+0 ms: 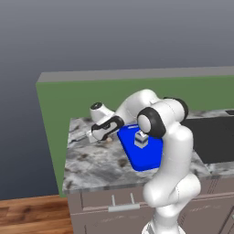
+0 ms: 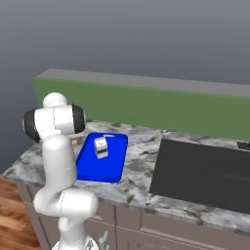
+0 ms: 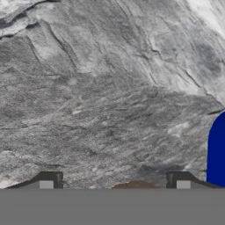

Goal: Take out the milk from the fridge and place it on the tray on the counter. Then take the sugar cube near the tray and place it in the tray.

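The milk, a small white carton with blue marks, stands upright on the blue tray on the marbled counter. Just left of the tray lies the sugar cube, a tiny tan-orange block. My gripper points down over it, low above the stone. Its jaws are open, and in the hand view the cube sits between the two fingertips, nearer the right one. The tray's edge shows at the right of that view. The fridge is out of view.
A black cooktop is set into the counter right of the tray. A green wall runs along the back. The counter's left end drops off near the gripper. Cabinet fronts with metal handles lie below.
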### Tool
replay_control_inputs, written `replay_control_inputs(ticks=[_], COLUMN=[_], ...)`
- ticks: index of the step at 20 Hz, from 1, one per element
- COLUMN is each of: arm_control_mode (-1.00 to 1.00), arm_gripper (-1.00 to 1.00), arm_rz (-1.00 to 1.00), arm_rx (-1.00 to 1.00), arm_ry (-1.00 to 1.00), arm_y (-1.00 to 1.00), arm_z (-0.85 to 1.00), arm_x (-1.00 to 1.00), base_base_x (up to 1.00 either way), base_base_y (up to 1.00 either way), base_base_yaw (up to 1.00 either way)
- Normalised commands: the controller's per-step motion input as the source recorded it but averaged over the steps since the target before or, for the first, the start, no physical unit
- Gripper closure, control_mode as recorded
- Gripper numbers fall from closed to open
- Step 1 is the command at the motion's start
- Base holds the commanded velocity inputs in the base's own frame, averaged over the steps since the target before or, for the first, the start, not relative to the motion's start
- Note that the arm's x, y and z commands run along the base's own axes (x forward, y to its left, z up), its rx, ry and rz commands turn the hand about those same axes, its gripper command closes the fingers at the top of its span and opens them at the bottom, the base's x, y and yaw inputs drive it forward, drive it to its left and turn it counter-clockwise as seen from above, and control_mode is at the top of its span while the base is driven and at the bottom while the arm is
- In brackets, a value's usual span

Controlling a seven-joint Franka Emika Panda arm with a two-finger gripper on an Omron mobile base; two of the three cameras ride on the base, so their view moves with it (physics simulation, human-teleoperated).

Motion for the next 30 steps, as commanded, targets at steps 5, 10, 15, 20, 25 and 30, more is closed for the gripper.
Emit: replay_control_inputs(ticks=[5,10,15,20,25,30], arm_control_mode=[-1.0,-1.0,-1.0,-1.0,-1.0,-1.0], arm_gripper=[1.0,1.0,1.0,1.0,1.0,1.0], arm_rz=[-0.03,-0.08,-0.05,-0.06,-0.05,-0.01], arm_rx=[0.0,0.0,-0.01,0.0,0.0,0.0], arm_ry=[0.07,0.09,0.02,0.0,-0.01,0.0], arm_y=[-0.03,-0.3,-0.17,0.02,-0.11,-0.75], arm_z=[-0.1,-0.15,-0.14,0.27,0.84,0.49], arm_x=[-0.22,-0.42,-0.34,-0.31,-0.47,-0.71], base_base_x=[0.0,0.0,0.0,0.0,0.0,0.0], base_base_y=[0.0,0.0,0.0,0.0,0.0,0.0], base_base_yaw=[0.0,0.0,0.0,0.0,0.0,0.0])
